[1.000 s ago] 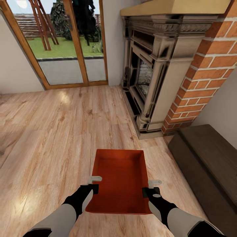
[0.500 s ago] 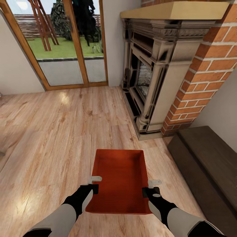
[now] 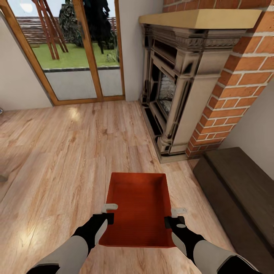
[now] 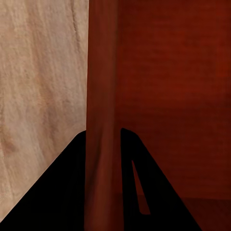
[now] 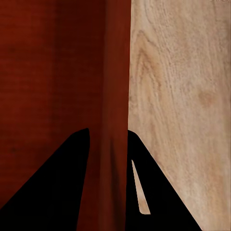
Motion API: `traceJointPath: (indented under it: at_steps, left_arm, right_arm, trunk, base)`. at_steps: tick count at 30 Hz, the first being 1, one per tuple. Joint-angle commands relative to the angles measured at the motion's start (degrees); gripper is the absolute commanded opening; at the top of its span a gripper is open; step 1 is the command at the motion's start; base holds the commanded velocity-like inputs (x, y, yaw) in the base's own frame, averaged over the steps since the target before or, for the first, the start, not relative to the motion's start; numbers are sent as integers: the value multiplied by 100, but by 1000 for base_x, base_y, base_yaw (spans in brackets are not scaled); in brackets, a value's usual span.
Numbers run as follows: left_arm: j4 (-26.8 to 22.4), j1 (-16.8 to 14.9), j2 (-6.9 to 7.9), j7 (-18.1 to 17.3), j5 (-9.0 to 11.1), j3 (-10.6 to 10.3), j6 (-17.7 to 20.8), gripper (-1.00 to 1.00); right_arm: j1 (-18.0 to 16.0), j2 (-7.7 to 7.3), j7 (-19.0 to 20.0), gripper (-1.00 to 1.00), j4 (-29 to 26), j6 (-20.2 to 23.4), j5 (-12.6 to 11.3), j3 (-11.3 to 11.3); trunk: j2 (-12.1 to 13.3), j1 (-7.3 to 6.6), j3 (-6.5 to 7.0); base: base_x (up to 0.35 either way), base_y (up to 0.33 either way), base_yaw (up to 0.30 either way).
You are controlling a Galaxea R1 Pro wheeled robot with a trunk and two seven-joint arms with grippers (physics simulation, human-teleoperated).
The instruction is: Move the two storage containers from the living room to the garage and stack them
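One orange-red storage container (image 3: 139,207) hangs level in front of me above the light wood plank floor (image 3: 57,152) of the living room, its open top empty. My left gripper (image 3: 108,213) is shut on its left long wall and my right gripper (image 3: 175,217) is shut on its right long wall. In the left wrist view the thin red wall (image 4: 101,96) runs between the dark fingers (image 4: 62,192) of the left gripper (image 4: 103,159). In the right wrist view the wall (image 5: 113,72) sits between the fingers of the right gripper (image 5: 113,159), with floor beyond.
A stone-framed fireplace (image 3: 171,87) with a brick chimney breast (image 3: 243,83) stands ahead on the right. A long dark low cabinet (image 3: 239,190) lies along the right wall. Wood-framed glass doors (image 3: 76,49) are at the back left. Open floor spreads to the left.
The whole picture has slid down a little, so the camera has moved. The container and both grippers keep the same place in the view.
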Motion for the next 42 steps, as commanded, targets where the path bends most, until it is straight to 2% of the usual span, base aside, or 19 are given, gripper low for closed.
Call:
traceJointPath:
  at_steps: [1, 42]
  left_arm:
    - [2, 2, -7, 14, -23, 35, 33, -100]
    - [2, 2, -7, 14, -20, 36, 35, -100]
  right_arm:
    - [-5, 3, 33, -100, -22, -8, -7, 82]
    - [-5, -5, 48, -100, -22, 0, -7, 82]
  trunk:
    - [39, -23, 15]
    - [1684, -923, 751]
  base:
    - [0, 0, 0]
    - [0, 0, 0]
